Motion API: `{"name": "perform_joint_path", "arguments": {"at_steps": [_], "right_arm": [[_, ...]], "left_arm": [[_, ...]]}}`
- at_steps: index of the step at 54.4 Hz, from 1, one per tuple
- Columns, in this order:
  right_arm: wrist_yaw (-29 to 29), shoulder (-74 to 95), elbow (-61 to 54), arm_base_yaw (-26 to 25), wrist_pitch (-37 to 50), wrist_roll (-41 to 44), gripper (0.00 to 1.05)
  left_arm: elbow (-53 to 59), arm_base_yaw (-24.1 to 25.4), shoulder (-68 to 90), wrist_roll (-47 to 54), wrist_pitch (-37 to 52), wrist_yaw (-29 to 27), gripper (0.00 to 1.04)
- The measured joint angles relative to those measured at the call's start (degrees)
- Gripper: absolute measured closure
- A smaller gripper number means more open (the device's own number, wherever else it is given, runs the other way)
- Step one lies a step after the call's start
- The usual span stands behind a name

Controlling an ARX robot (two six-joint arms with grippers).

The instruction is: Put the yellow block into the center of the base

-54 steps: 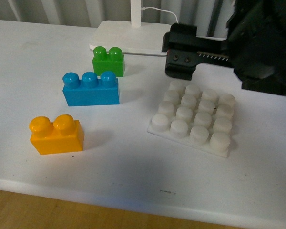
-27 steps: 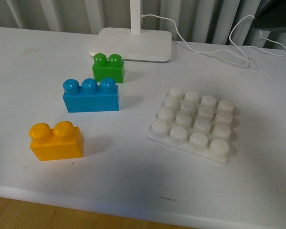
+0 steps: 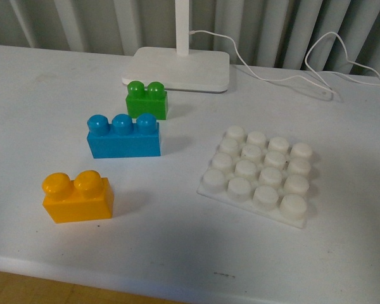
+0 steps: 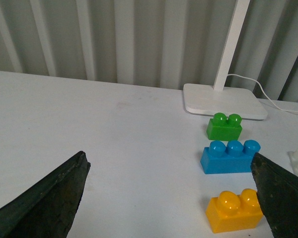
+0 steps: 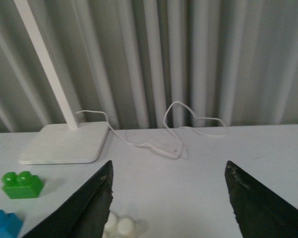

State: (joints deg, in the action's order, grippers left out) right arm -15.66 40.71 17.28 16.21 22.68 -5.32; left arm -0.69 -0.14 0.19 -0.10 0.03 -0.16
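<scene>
The yellow block [image 3: 77, 197] stands upright on the white table at the near left, studs up. It also shows in the left wrist view [image 4: 234, 210], just inside one finger of my open, empty left gripper [image 4: 168, 156] and not touching it. The base [image 3: 258, 175] lies flat at the right with nothing on its studs. Its corner shows in the right wrist view [image 5: 118, 225], below my open, empty right gripper [image 5: 168, 164], which is above the table. Neither gripper shows in the front view.
A blue three-stud brick [image 3: 123, 136] and a green two-stud brick [image 3: 147, 100] stand behind the yellow block. A white lamp foot [image 3: 177, 66] with its pole sits at the back. Its white cable [image 3: 291, 69] trails along the table's far right.
The right arm, which hung over the far side of the base a second ago, has moved out of the front view. The bricks and base have not moved.
</scene>
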Motion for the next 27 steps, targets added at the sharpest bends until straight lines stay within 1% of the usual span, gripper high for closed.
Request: {"name": "perform_joint_path", "arguments": {"at_steps": [6,9,10,12,15,18,25,27], "right_arm": [[2.86,-3.96,-3.87,-2.95,0.37,3.52,0.63],[4.15,-5.46,-5.55,-4.35,0.35,4.11,0.74],[4.33,-5.73,-5.81,-4.59,0.35,4.24,0.76],[5.35,-7.04,-6.99,-5.64,0.26,4.52,0.85],[6.62,-8.63,-8.17,-6.75,0.02,4.76,0.96],[7.37,-9.90,-8.96,-7.56,-0.37,4.96,1.04],[9.09,-13.07,-11.10,-9.53,-1.55,5.11,1.04],[10.84,-14.12,-11.63,-10.88,-2.14,5.11,1.04]], "left_arm": [[0.00,0.00,0.00,0.00,0.00,0.11,0.06],[0.00,0.00,0.00,-0.02,0.00,0.13,0.06],[0.00,0.00,0.00,0.00,0.00,0.13,0.06],[0.00,0.00,0.00,-0.02,0.00,0.13,0.06],[0.00,0.00,0.00,-0.02,0.00,0.09,0.06],[0.00,0.00,0.00,0.00,0.00,0.09,0.06],[0.00,0.00,0.00,0.00,0.00,0.13,0.06],[0.00,0.00,0.00,0.00,0.00,0.13,0.06]]}}
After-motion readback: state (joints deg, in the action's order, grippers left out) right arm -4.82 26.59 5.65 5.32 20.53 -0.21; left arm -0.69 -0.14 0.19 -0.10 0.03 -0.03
